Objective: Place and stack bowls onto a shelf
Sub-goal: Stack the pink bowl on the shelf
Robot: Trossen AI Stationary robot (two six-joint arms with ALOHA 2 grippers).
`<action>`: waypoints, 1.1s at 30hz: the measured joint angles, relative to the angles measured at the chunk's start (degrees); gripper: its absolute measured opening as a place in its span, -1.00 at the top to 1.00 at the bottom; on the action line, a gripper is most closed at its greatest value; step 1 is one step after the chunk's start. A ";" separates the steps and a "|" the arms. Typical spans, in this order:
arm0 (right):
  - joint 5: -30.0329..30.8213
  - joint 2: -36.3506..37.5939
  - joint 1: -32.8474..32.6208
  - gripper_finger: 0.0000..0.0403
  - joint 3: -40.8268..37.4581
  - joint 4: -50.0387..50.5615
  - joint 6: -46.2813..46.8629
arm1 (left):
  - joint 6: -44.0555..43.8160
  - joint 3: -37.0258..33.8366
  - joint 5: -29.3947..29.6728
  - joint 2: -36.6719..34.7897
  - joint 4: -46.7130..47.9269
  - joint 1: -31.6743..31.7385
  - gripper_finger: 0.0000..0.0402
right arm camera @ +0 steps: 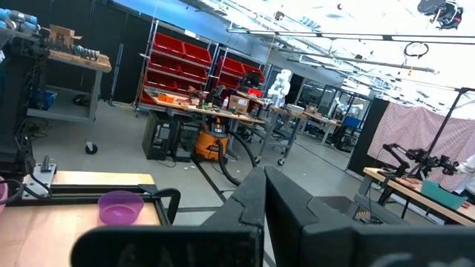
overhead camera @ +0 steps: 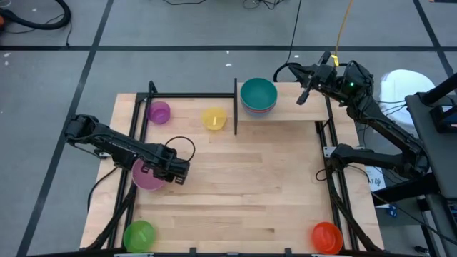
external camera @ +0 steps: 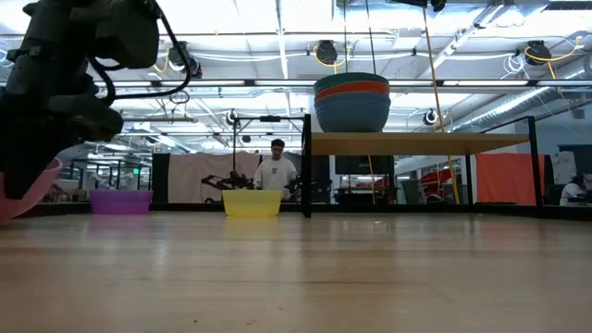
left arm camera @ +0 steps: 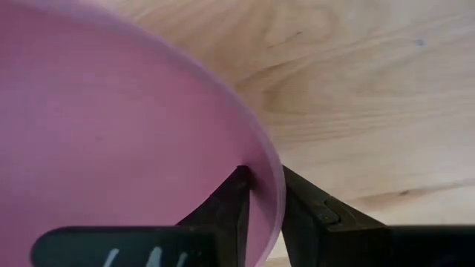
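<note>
My left gripper (overhead camera: 173, 170) (left arm camera: 263, 174) is at the table's left side, shut on the large pink bowl (overhead camera: 146, 175) (external camera: 26, 196). Teal, red-orange and blue bowls sit stacked (overhead camera: 258, 95) (external camera: 351, 102) on the left end of the shelf (overhead camera: 293, 108) (external camera: 416, 143). My right gripper (overhead camera: 304, 96) (right arm camera: 263, 178) hovers over the shelf to the right of that stack, shut and holding nothing. A purple bowl (overhead camera: 158, 112) (external camera: 120, 201) and a yellow bowl (overhead camera: 213, 118) (external camera: 252, 203) rest on their bases near the far edge. My left gripper pinches the pink bowl's rim (left arm camera: 273, 178) on the side toward the table's right. One finger (left arm camera: 226, 211) is inside the bowl and the other (left arm camera: 315, 215) outside. The fingers point down and leftward. Whether the bowl's lower part touches the table, I cannot tell.
A green bowl (overhead camera: 138, 235) stands at the near left corner and an orange one (overhead camera: 326, 237) at the near right corner. Black frame posts (overhead camera: 235, 107) edge the shelf and the table sides. Bare wood (overhead camera: 250, 178) lies mid-table. A person (external camera: 276, 171) stands far behind.
</note>
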State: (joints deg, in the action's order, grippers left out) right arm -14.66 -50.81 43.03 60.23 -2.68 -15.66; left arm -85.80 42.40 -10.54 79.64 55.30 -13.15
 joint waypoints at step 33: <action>0.05 0.27 0.00 1.00 0.02 0.53 -1.67 | 40.20 49.52 22.07 1.49 9.56 23.07 0.96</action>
State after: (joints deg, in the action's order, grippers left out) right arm -14.61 -50.54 43.03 60.25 -2.15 -17.33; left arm -45.59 91.93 11.53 81.13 64.87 9.92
